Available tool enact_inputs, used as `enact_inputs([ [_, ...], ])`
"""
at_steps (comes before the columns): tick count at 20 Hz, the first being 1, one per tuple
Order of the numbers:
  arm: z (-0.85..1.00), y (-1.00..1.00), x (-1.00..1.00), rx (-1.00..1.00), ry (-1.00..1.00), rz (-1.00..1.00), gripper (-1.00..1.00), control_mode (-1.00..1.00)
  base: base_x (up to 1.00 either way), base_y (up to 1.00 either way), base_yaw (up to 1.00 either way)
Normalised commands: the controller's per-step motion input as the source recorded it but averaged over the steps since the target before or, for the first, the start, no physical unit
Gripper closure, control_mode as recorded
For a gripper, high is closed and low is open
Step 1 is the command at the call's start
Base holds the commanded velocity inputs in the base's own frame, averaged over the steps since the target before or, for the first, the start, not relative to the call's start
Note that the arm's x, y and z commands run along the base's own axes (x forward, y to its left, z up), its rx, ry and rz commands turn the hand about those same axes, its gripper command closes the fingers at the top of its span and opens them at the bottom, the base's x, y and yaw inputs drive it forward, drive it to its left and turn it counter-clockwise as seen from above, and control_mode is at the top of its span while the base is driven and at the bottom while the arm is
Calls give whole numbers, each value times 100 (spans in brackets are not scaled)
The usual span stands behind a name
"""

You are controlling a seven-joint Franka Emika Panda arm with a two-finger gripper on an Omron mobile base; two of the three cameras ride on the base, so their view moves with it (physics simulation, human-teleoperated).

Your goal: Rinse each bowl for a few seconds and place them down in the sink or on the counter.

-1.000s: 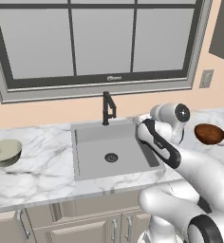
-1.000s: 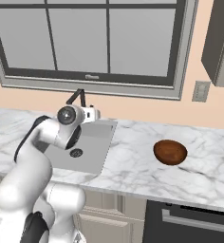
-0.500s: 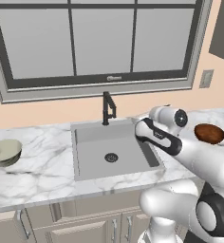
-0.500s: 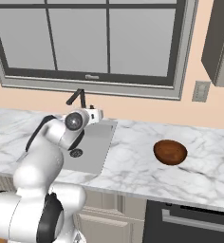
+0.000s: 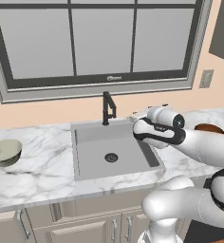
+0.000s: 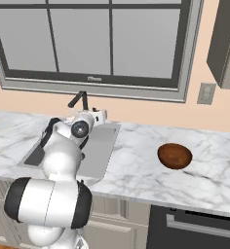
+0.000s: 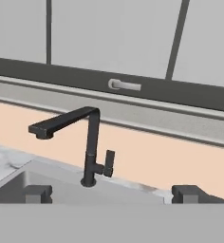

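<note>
— Where, relative to the gripper (image 7: 111, 193)?
— Faucet (image 7: 80, 142) dead ahead in the hand view, past and between the two dark fingertips (image 7: 38, 193). Sink (image 5: 97, 154) just below and left of the hand in the left base view. Greenish-beige bowl (image 5: 5, 152) far off on the left stretch of the counter (image 5: 38, 175); reddish-brown bowl (image 6: 175, 155) well apart on the right stretch, partly hidden behind the arm in the left base view.
— Jaws?
— Spread fully wide, gripping nothing.
— Counts?
— Two bowls, one sink, one faucet with a single side lever, one round dark drain (image 5: 111, 157). One window latch (image 7: 124, 86) on the dark frame above.
— Materials and shapes?
— White marble slab with grey veins. Grey rectangular recessed basin, smooth. Thin black faucet, angular, spout running level to the left in the hand view. Both bowls small, round, upright; pale one lighter inside. Beige cabinet doors (image 5: 80, 228) below, with metal handles.
</note>
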Motion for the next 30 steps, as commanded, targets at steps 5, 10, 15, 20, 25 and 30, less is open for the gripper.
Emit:
enact_inputs([
  [5,-16,0,14,0,-8,3,-100,-100,0,0,0],
  [10,-13,1,24,0,-3,2,-100,-100,0,0,0],
  [15,-9,1,31,2,0,1,-100,-100,0,0,0],
  [20,-14,10,28,6,0,0,-100,-100,0,0,0],
  [25,-19,21,21,10,0,0,-100,-100,0,0,0],
  [30,-15,21,23,7,0,1,-100,-100,0,0,0],
])
